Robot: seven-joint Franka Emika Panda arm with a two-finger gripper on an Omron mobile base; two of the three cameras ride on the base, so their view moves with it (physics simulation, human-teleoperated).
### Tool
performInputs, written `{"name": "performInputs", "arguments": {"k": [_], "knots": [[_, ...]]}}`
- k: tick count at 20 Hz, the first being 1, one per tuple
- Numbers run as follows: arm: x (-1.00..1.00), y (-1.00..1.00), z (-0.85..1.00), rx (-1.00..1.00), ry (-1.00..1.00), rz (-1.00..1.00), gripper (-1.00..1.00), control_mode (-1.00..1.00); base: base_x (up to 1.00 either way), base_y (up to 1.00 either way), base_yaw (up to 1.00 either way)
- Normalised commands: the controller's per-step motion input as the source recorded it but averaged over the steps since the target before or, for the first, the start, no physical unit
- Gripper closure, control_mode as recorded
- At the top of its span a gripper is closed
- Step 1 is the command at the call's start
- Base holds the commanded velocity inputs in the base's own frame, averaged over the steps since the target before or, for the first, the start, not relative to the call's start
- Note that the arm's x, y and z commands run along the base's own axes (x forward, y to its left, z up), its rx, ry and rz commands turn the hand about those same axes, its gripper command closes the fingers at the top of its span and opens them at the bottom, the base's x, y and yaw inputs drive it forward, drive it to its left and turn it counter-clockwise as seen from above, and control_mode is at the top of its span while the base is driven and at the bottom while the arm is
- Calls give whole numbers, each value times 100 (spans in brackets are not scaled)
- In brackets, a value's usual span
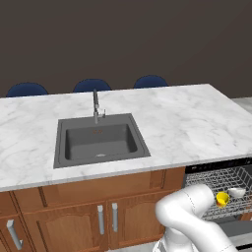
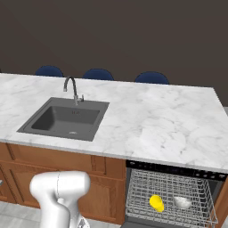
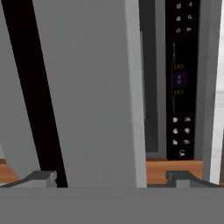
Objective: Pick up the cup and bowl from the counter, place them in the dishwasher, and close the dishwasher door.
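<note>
On the left, the dark grey inset sink (image 1: 101, 139) with its slim faucet (image 1: 96, 105) is sitting in the white marble grey-veined tabletop (image 1: 187, 123), which is carrying neither dish now. Further right, under the slab, the dishwasher (image 2: 171, 198) is standing open with its grey wire rack (image 2: 142, 191) pulled out; the small bright yellow cup (image 2: 156, 203) is lying in the rack, and the small shallow white-grey bowl (image 2: 182, 202) is resting just beside it on the right. Both placements look done, so the step in hand is judged to be closing the flat grey-silver dishwasher door (image 3: 87, 92). The gripper (image 3: 112, 178) is hovering with its jaws spread wide and holding nothing, facing that panel at close range. The next move probably calls for getting against the door's edge or underside and swinging it up until it is meeting the black control strip (image 3: 180, 83). The base views are giving the rack and its contents, which the hand view is missing; the hand view is supplying the door surface, the lit control icons and the finger spacing.
</note>
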Motion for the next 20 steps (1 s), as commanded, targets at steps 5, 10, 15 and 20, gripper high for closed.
{"name": "performInputs", "arguments": {"k": [5,10,15,20], "knots": [[-1,0,-100,-28,-24,9,-100,-100,0,0,0],[-7,0,-100,-33,-20,12,-100,-100,0,0,0],[-14,0,-100,-34,-18,12,-100,-100,0,0,0],[-21,0,-100,-32,-19,13,-100,-100,0,0,0]]}}
